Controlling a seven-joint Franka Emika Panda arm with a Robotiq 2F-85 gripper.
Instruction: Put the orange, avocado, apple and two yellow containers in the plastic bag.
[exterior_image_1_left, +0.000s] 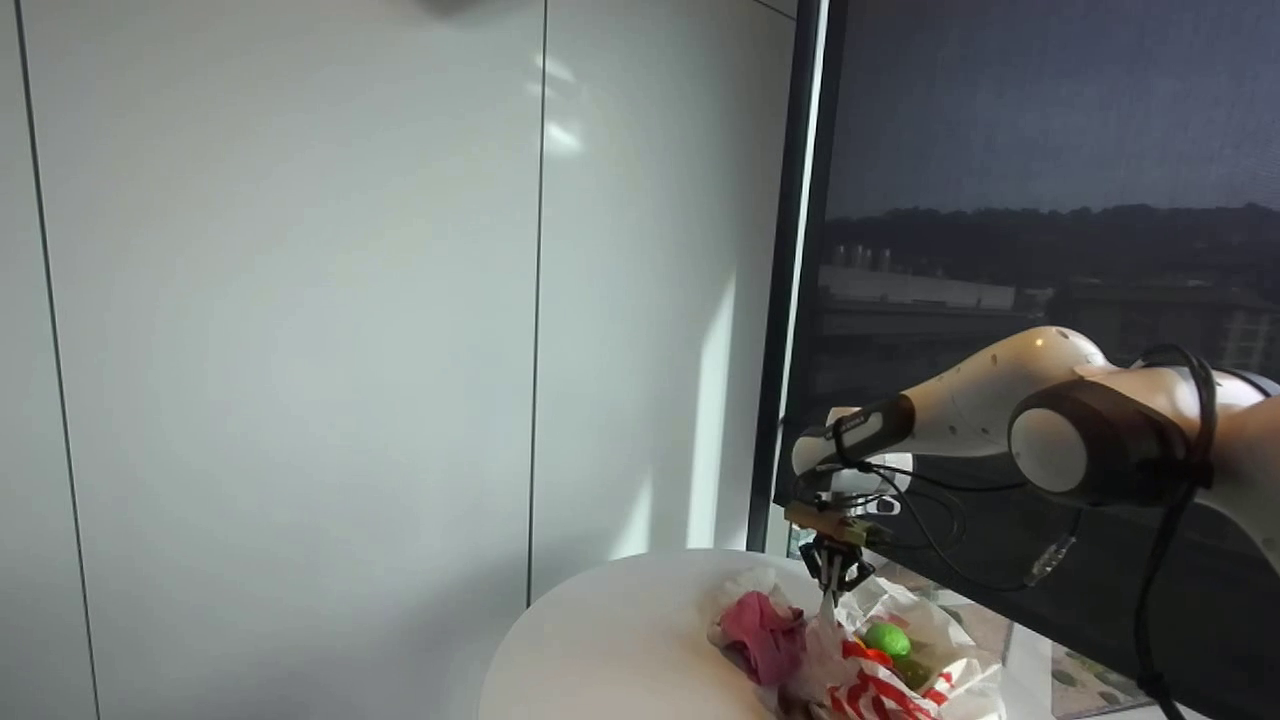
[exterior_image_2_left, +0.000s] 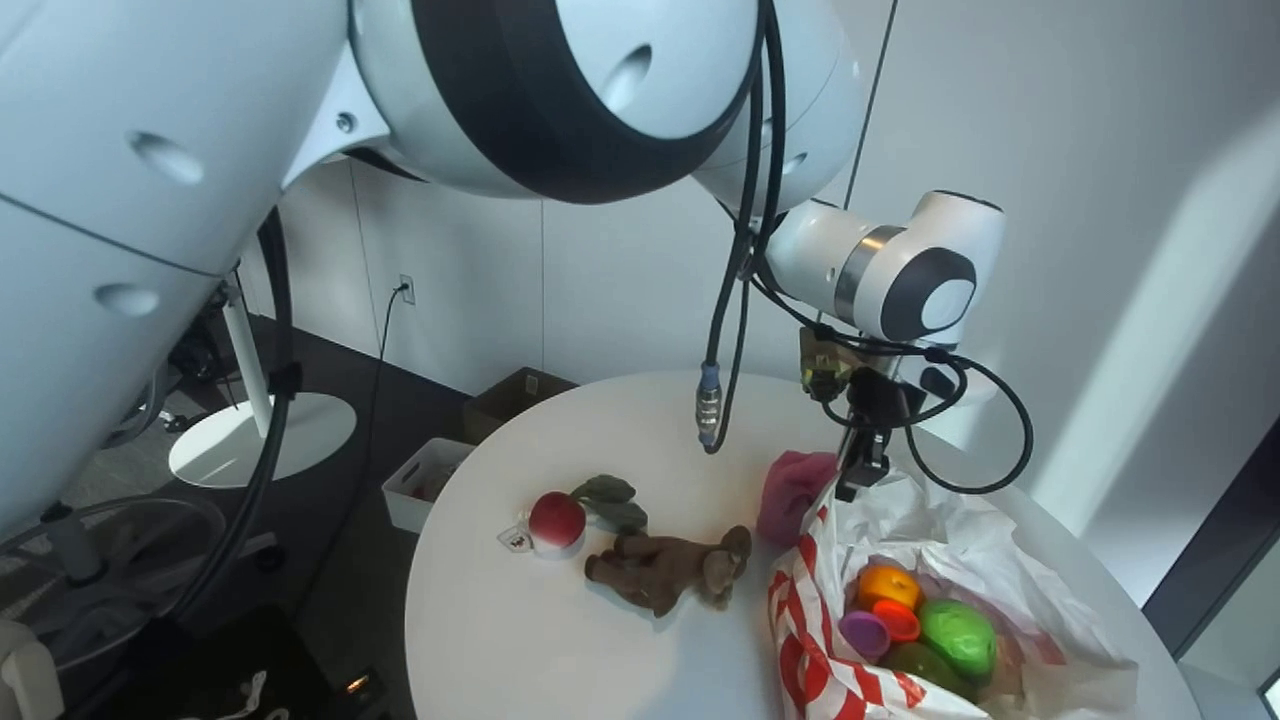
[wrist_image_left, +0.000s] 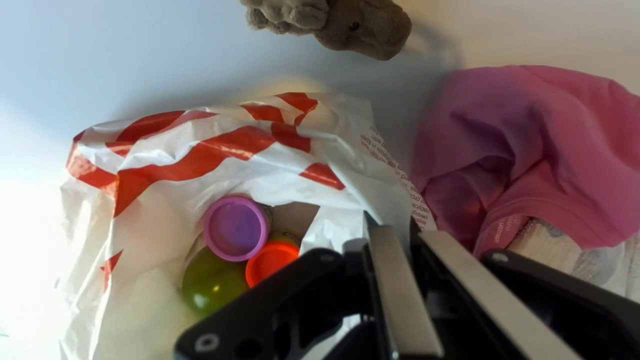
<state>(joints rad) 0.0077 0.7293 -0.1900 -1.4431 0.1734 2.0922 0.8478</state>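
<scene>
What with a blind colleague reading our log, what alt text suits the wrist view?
A gripper straddles the edge of an open plastic bag, perhaps pinching it. Inside are an avocado, a purple-topped container and an orange-topped container. A pink cloth lies at right, a brown toy at top.

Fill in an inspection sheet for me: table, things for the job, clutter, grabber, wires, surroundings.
Surface: round white table, shadows across part of it.
Job's things: orange, avocado, green apple, purple-lidded container and red-lidded container, all inside the open plastic bag.
Clutter: brown plush toy, red round thing with green leaves beside it, pink cloth next to the bag.
Gripper: at the bag's rim, jaws close together; whether they pinch it, I cannot tell.
Cables: black, running along the arm; a connector dangles.
Surroundings: pale wall, darkened window, white bin on the floor.
</scene>
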